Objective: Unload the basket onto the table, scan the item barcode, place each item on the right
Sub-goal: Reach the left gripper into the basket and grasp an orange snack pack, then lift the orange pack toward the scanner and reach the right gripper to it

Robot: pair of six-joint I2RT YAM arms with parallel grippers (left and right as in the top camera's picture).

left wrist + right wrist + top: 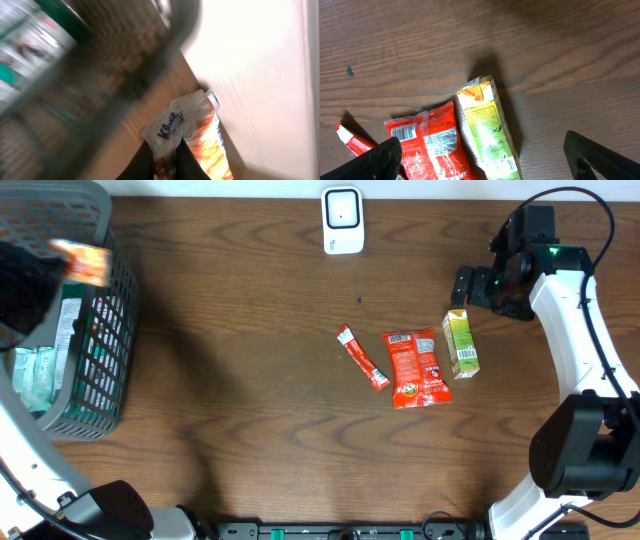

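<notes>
Risk lies mostly in the grip on the orange packet [82, 262]: the left end effector [166, 165] is closed on its lower end only, and the packet stands up out of the fingers above the grey basket [112, 330] at the left edge of the surface [230, 300]. So narrow a pinch on a soft pouch could let it swivel or slide out during a fast swing; it would then drop among the other goods in the basket, or land on the wood short of the scanner [342, 220]. The left wrist view is smeared, which suggests quick motion; from it I cannot tell where the barcode lies on the packet, so the code may face away on arrival. The scanner is white and stands at the far edge of the surface, well apart from the basket; a crumpled or tilted face could also spoil the read. The basket wall is close beside the arm; clipping its rim could drag the basket along.

The right end effector [475, 288] hangs wide open and empty near the top of the green carton [487, 125]; the red pouch [427, 145] lies just beside the carton and the red stick [362, 358] beyond it. That arm waits to the scanner's right; a careless sweep there could bring the two arms together, though for now they are well apart.
</notes>
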